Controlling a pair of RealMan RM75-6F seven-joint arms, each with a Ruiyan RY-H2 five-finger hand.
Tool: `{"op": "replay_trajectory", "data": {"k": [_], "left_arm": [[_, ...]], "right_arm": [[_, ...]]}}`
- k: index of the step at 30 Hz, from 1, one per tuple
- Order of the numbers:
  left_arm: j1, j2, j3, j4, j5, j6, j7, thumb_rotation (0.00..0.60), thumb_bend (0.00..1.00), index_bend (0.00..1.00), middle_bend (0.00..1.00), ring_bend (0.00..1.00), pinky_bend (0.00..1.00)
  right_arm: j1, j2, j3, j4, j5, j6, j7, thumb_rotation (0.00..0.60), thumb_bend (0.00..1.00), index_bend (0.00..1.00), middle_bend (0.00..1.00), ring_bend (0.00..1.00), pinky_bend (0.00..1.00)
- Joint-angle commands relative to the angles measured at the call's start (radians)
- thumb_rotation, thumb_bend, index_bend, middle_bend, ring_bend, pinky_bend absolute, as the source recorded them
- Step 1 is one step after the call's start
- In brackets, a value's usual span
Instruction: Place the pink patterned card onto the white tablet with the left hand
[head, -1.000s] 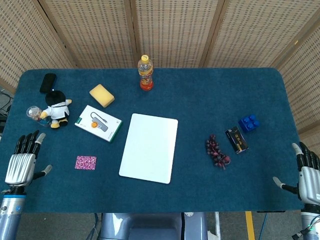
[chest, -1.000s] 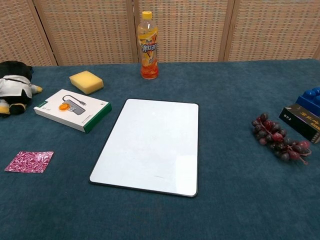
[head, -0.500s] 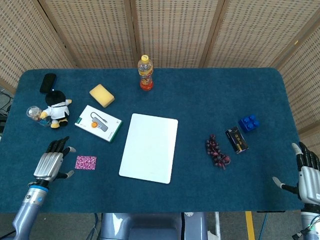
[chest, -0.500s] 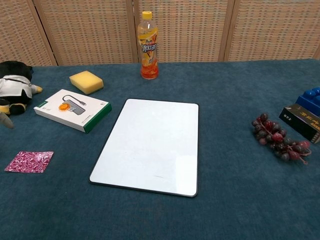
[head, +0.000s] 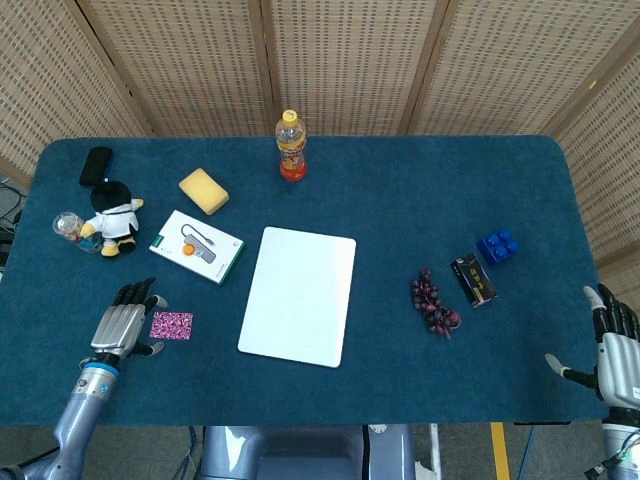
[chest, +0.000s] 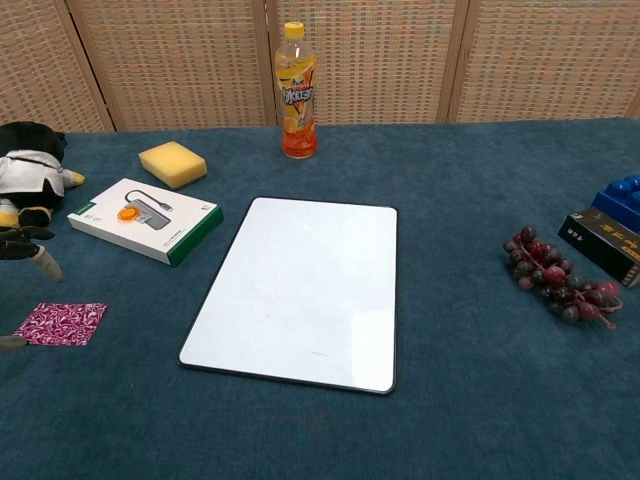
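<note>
The pink patterned card (head: 171, 325) (chest: 62, 323) lies flat on the blue tablecloth, left of the white tablet (head: 299, 295) (chest: 302, 290). My left hand (head: 123, 323) hovers just left of the card with its fingers spread and nothing in it; only its fingertips (chest: 40, 259) show at the chest view's left edge. My right hand (head: 615, 343) stays at the table's right front corner, fingers apart and empty; the chest view does not show it.
A white and green box (head: 197, 246), a yellow sponge (head: 203, 190), a plush toy (head: 113, 218) and an orange drink bottle (head: 291, 146) stand behind the card and tablet. Grapes (head: 434, 304), a black box (head: 472, 279) and a blue brick (head: 497, 245) lie at the right.
My left hand has moved right and forward from the table's left front edge to just beside the pink card. The right hand has not moved.
</note>
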Motion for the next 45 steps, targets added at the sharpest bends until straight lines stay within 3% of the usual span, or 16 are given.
{"op": "replay_trajectory", "data": {"k": [1, 29, 38, 45], "left_arm": [[-0.008, -0.010, -0.004, 0.008, -0.017, -0.010, 0.010, 0.600, 0.19, 0.30, 0.00, 0.00, 0.00], [-0.062, -0.046, -0.009, 0.053, -0.104, -0.086, 0.034, 0.600, 0.19, 0.31, 0.00, 0.00, 0.00], [-0.070, -0.042, -0.001, 0.048, -0.121, -0.095, 0.041, 0.600, 0.27, 0.41, 0.00, 0.00, 0.00], [-0.072, -0.031, 0.004, 0.040, -0.132, -0.097, 0.041, 0.600, 0.30, 0.43, 0.00, 0.00, 0.00]], "right_arm": [[0.000, 0.000, 0.000, 0.000, 0.000, 0.000, 0.000, 0.600, 0.05, 0.04, 0.02, 0.00, 0.00], [0.001, 0.001, 0.001, -0.001, 0.001, -0.001, 0.005, 0.600, 0.05, 0.04, 0.02, 0.00, 0.00], [0.001, 0.001, 0.001, -0.001, 0.001, -0.002, 0.005, 0.600, 0.05, 0.04, 0.02, 0.00, 0.00], [0.001, 0.001, 0.001, 0.000, 0.001, -0.002, 0.005, 0.600, 0.05, 0.04, 0.02, 0.00, 0.00]]}}
